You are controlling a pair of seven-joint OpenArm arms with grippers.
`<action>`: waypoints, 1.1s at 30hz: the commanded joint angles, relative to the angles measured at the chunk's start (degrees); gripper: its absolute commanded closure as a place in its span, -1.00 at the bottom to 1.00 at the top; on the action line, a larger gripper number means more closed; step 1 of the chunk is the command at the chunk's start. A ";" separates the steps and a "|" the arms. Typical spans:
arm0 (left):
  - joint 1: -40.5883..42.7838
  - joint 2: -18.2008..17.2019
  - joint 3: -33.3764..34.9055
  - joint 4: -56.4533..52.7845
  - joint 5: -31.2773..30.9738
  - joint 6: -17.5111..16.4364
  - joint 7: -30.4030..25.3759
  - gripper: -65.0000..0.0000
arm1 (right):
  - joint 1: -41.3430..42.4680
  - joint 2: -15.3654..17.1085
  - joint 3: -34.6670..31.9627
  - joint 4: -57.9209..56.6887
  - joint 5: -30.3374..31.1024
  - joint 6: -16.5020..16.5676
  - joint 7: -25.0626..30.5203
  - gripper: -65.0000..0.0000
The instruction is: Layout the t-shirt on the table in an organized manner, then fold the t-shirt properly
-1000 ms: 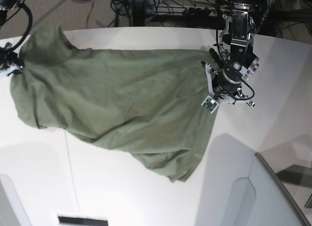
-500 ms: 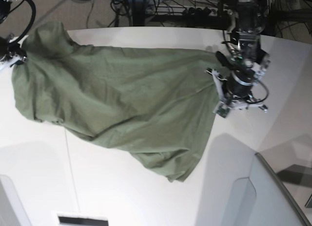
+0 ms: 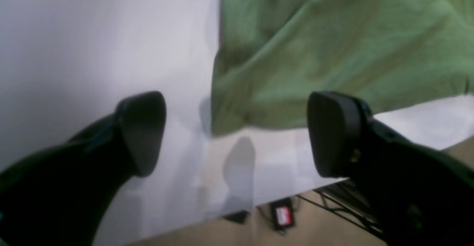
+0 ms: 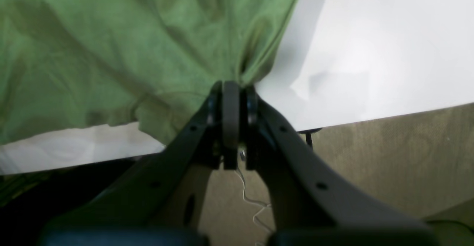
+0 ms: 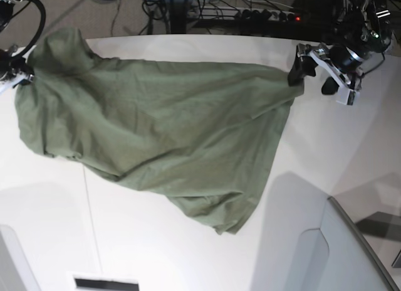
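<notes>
Now the right gripper point(image 4: 230, 90) pinches the t-shirt point(image 5: 163, 128) at frame left; the left gripper point(image 3: 237, 133) jaws stand spread over the counter point(image 5: 188, 253).

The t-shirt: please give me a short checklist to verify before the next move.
1. Left hand open and free of cloth: ok.
2. Right hand shut on the t-shirt edge: ok.
3. T-shirt fully on the table: not ok, the held edge sits at the table border.
4. T-shirt lying flat: not ok, wrinkled and bunched.
5. Collar position: cannot tell.
</notes>
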 commanded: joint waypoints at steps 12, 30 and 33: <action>-2.99 3.06 3.06 -16.05 -1.15 -6.74 -12.10 -0.78 | 0.43 0.97 0.21 1.10 0.52 0.12 0.52 1.00; -9.93 5.61 2.71 -11.92 5.80 -6.00 -10.78 1.00 | 1.13 2.47 0.21 4.70 0.70 0.12 0.52 1.00; -9.93 5.08 -0.10 -1.81 6.76 -3.71 -5.86 1.00 | 1.22 2.91 0.21 11.39 0.78 0.12 0.08 1.00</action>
